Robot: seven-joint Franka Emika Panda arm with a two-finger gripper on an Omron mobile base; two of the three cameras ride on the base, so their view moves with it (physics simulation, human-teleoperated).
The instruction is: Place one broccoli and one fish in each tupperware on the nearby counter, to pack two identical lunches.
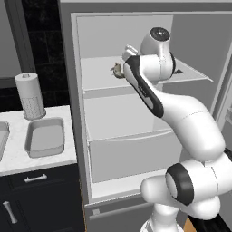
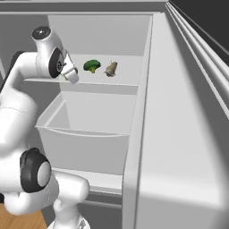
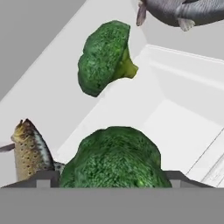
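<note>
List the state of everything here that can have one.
fridge: open.
tupperware: empty, on the counter.
gripper: jaws either side of the near broccoli; grip unclear.
far broccoli: lying on the shelf, untouched.
brown fish: lying on the shelf.
paper towel roll: upright.

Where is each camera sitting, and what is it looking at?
Left base view: behind the arm's left side, facing the open grey fridge; white arm at lower right, grey rectangular tupperware tray on the marble counter.
Right base view: behind its right, facing the fridge shelf; arm at lower left.
Hand view: on the hand, over a green broccoli between the fingers.
Both base views share the brown speckled fish.
</note>
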